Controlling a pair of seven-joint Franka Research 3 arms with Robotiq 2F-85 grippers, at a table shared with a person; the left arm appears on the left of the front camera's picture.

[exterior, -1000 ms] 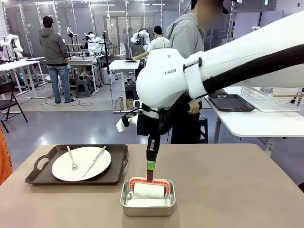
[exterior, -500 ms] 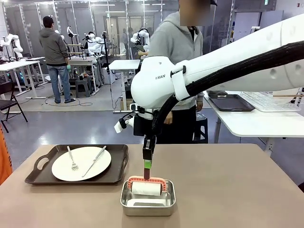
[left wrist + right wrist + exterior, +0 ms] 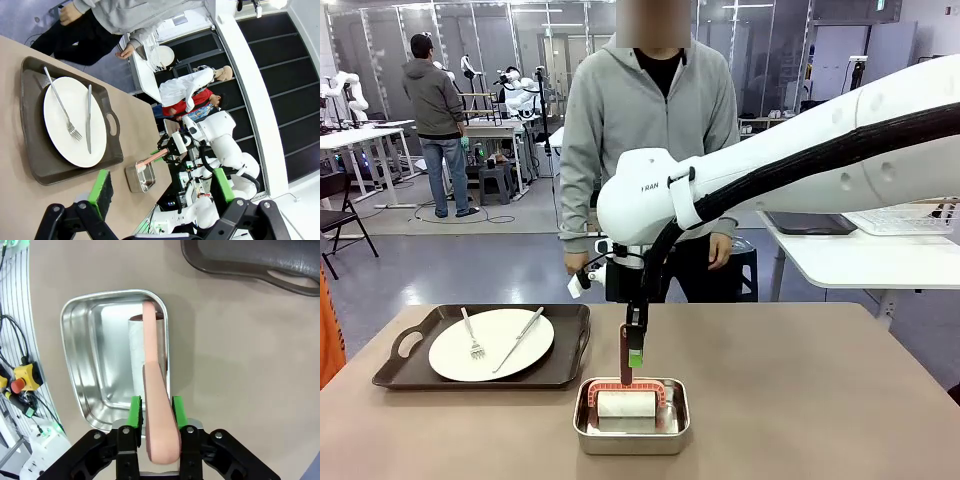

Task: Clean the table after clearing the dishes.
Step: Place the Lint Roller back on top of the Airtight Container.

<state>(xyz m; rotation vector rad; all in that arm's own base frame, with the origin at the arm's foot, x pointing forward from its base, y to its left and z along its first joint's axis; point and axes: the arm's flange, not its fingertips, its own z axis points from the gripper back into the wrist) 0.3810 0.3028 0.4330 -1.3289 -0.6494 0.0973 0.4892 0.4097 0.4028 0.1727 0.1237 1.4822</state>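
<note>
**Tan worktop (image 3: 800, 400): roller (image 3: 625, 404) resting in its pan (image 3: 582, 425)**

Near the worktop's front edge, the roller had its coral handle (image 3: 159, 390) between the fingers of the right gripper (image 3: 155, 407), which stood directly above. The drum was apparently resting in the steel pan. The roller was judged light, with a stiff handle. The left gripper (image 3: 162, 186) was held wide and empty. A breakable plate (image 3: 450, 360) with loose cutlery lay on its tray (image 3: 390, 375), left of the pan. The tray's handles were judged the safest hold.

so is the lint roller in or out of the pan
In. The lint roller lies between the walls of the steel pan, its pink handle between the right gripper's fingers.
</note>
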